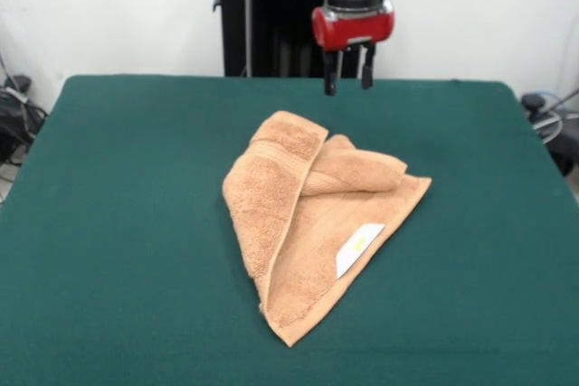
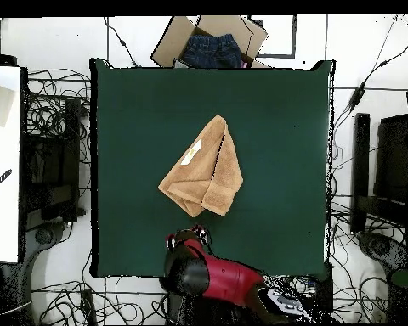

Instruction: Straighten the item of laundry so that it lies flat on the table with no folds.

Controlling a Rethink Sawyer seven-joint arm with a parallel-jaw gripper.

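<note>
the towel point(image 1: 312, 214) lies folded mid-table point(image 1: 109, 223). our claw point(image 1: 349, 71) hangs empty near the back edge, fingers apart. next we must grasp the folded-over flap.

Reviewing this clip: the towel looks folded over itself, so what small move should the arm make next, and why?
Probably lower the open gripper onto the towel's folded-over flap nearest it. The gripper hangs above the table, clear of the cloth, and that flap covers part of the towel, so it must be grasped before anything can be pulled flat.

White wall point(image 1: 118, 6), cable-strewn floor point(image 2: 59, 110), cardboard box point(image 2: 209, 38)
</note>
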